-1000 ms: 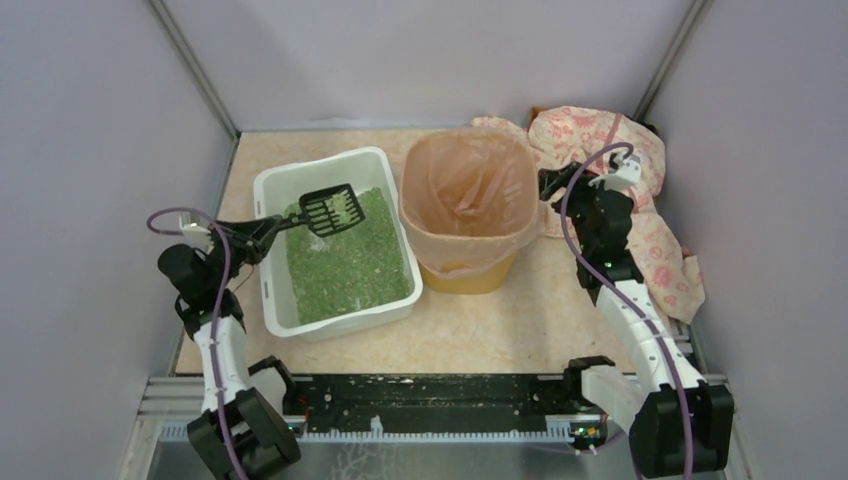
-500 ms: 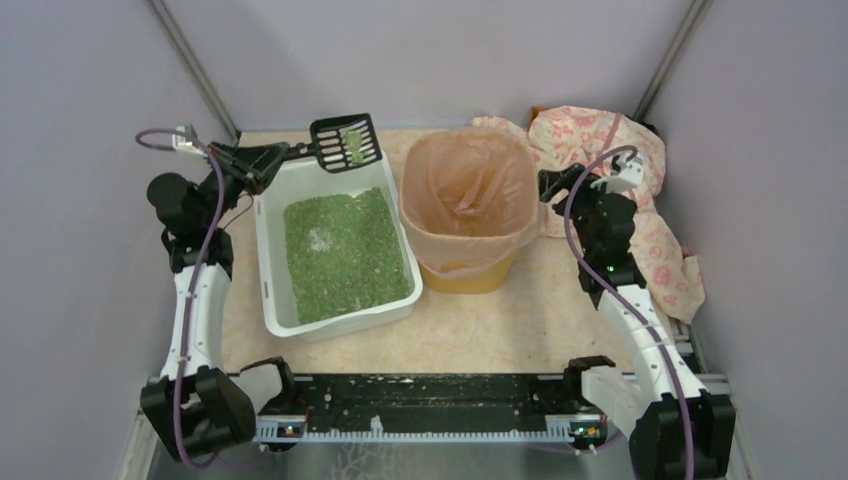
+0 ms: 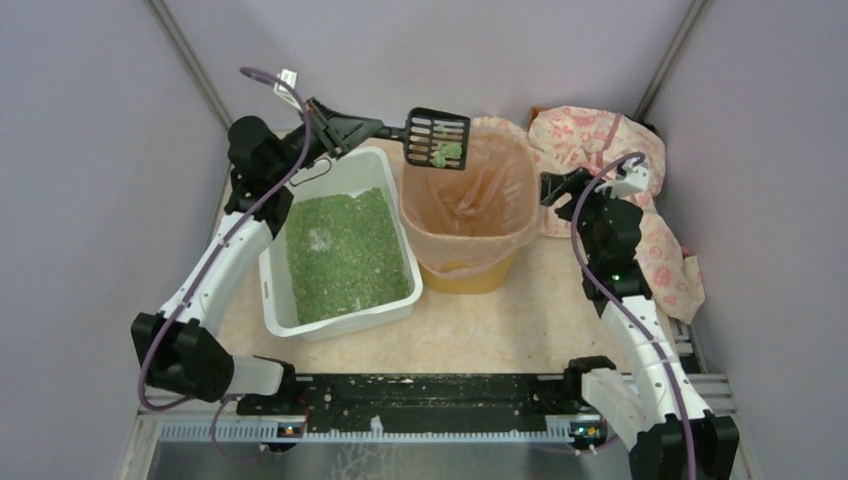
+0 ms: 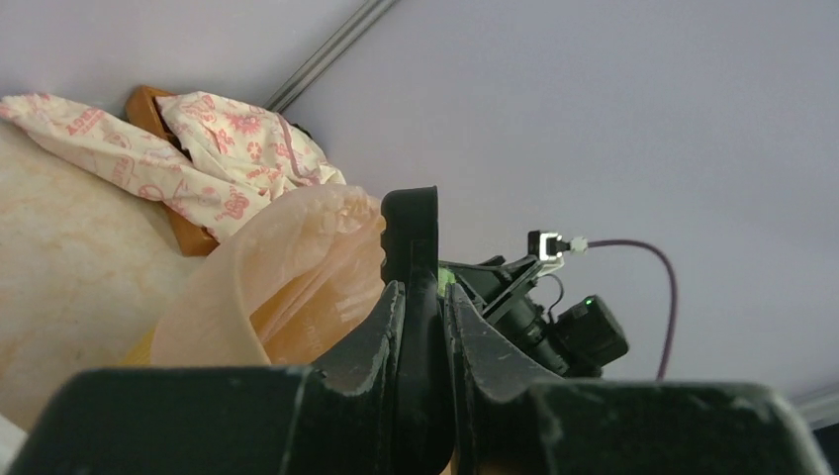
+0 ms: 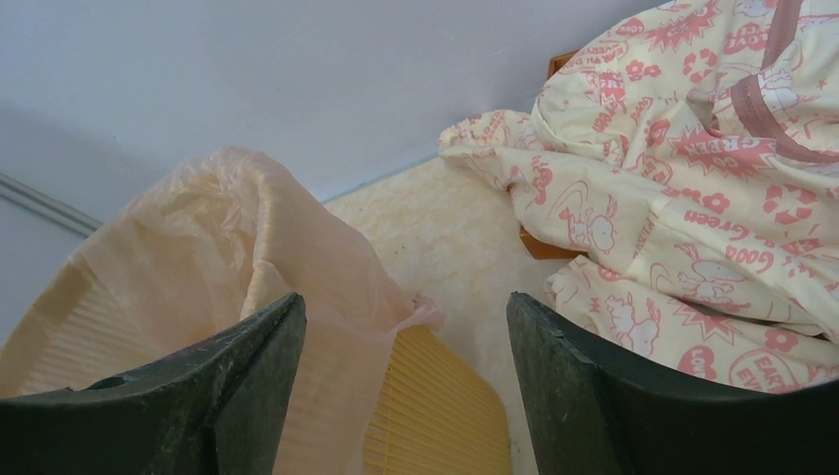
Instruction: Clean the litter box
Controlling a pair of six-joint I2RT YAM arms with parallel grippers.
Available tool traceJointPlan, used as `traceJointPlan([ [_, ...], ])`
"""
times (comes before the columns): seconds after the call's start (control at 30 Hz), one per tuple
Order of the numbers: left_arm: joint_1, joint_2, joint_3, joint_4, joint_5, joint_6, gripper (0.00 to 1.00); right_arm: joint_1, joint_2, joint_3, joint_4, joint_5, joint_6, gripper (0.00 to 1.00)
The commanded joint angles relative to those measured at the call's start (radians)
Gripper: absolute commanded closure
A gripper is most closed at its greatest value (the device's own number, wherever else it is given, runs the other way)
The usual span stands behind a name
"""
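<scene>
Black plastic takes up the bottom and middle of my left wrist view. The left pincer (image 4: 420,297) is clamped narrow on the handle of the litter scoop (image 4: 411,228), one finger pressed against each side of it. From the top camera I see the left pincer (image 3: 378,128) held high above the table (image 3: 480,330), with the scoop (image 3: 438,138) reaching out straight beyond its tips. The slotted head sits roughly level and carries a small clump of green litter (image 3: 447,153).

Ahead of that pincer and lower down stands the yellow bin (image 3: 478,277), lined with a peach bag (image 3: 510,215). The scoop head hangs over the side of the bag's open mouth nearest the pincer. The white litter box (image 3: 330,322) lies below and behind the left pincer, back toward that arm's base and just beside the bin. It holds a flat bed of green litter (image 3: 345,250).

My right pincer (image 3: 550,185) is spread wide and grips nothing. It sits just beside the bin's rim, and I cannot tell whether it touches the bag. In its own wrist view the right pincer (image 5: 404,317) frames the bag (image 5: 198,257) and the bin's ribbed yellow wall ahead of it. A patterned cloth (image 5: 693,178) is heaped off to its other side.
</scene>
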Motion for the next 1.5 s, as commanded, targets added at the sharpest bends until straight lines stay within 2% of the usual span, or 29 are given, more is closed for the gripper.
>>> traceJointPlan([
  [0.0, -0.077, 0.040, 0.073, 0.014, -0.009, 0.259, 1.00, -0.006, -0.044, 0.019, -0.006, -0.001, -0.001, 0.25],
  [0.17, -0.159, 0.008, 0.034, 0.013, -0.027, 0.525, 1.00, -0.006, -0.090, 0.011, -0.046, 0.135, 0.066, 0.27],
  [0.33, -0.241, -0.072, -0.044, 0.058, 0.004, 0.816, 1.00, -0.007, -0.090, -0.005, -0.005, 0.103, 0.113, 0.28],
  [0.43, -0.284, -0.116, -0.089, 0.094, 0.032, 0.941, 1.00, -0.006, -0.087, -0.019, 0.021, 0.088, 0.125, 0.29],
  [0.6, -0.306, -0.145, -0.081, 0.077, 0.095, 1.015, 1.00, -0.007, -0.083, -0.025, 0.031, 0.084, 0.119, 0.29],
  [1.03, -0.382, -0.174, 0.010, -0.025, 0.105, 1.117, 1.00, -0.008, -0.087, -0.039, 0.039, 0.069, 0.105, 0.30],
  [1.17, -0.382, -0.242, -0.012, 0.045, -0.084, 1.059, 1.00, -0.007, -0.084, -0.046, 0.047, 0.063, 0.105, 0.30],
  [1.27, -0.382, -0.288, 0.022, 0.011, -0.276, 1.044, 1.00, -0.008, -0.084, -0.051, 0.054, 0.059, 0.105, 0.30],
  [1.4, -0.381, -0.348, 0.095, -0.145, -0.566, 1.044, 1.00, -0.008, -0.079, -0.063, 0.065, 0.051, 0.109, 0.30],
  [1.47, -0.382, -0.366, 0.150, -0.276, -0.724, 1.058, 1.00, -0.007, -0.075, -0.065, 0.069, 0.047, 0.112, 0.30],
])
